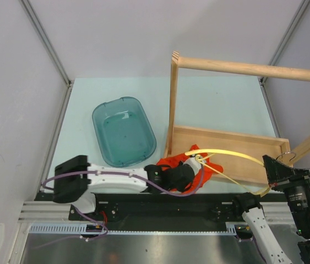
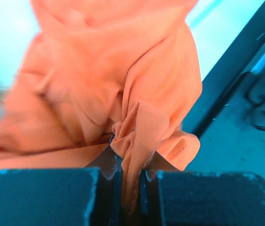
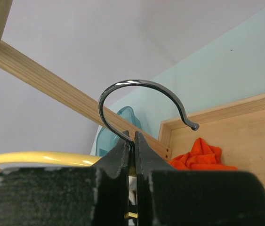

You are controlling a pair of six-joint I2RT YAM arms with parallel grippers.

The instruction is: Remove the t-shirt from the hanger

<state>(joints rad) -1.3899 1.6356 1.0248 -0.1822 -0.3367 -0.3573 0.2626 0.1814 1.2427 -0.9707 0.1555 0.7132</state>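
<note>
Left wrist view: noted left gripper [image 2: 128,165] nipped shut on a fold of t-shirt [image 2: 123,84]; noted right gripper [image 3: 133,141] clamped on hanger [image 1: 233,154] hook [image 3: 137,89]; found t-shirt bunched around hanger's far end, by rack base [image 1: 248,165]; judged removal begun, unfinished.

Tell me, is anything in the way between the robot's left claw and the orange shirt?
No, nothing is in the way. The left gripper is already pinching a fold of the shirt between its fingers. The right gripper holds the hanger by its metal hook.
</note>
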